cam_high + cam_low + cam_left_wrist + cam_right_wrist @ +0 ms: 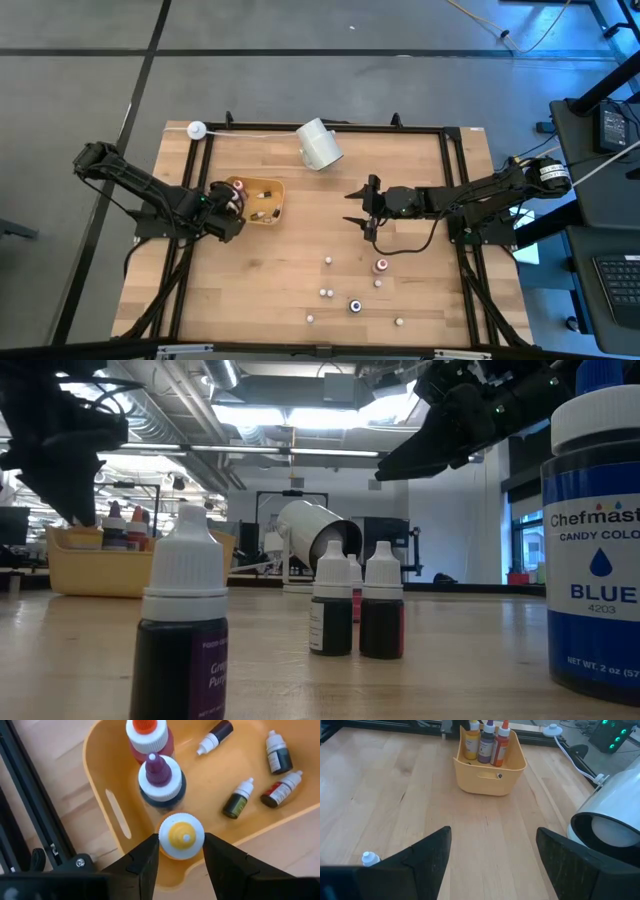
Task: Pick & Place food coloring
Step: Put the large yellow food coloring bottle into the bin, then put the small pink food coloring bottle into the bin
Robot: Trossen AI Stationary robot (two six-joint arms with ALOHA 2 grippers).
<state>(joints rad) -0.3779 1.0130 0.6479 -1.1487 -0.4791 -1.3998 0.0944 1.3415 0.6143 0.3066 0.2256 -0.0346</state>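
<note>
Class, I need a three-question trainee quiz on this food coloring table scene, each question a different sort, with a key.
1. True or false: the left pincer straddles a yellow-capped bottle standing in the yellow tray.
2. The white lamp is: A upright, B on its side, C inside the tray.
3. Fill in: the right pincer is open and holds ____.

Key: 1 true; 2 B; 3 nothing.
</note>
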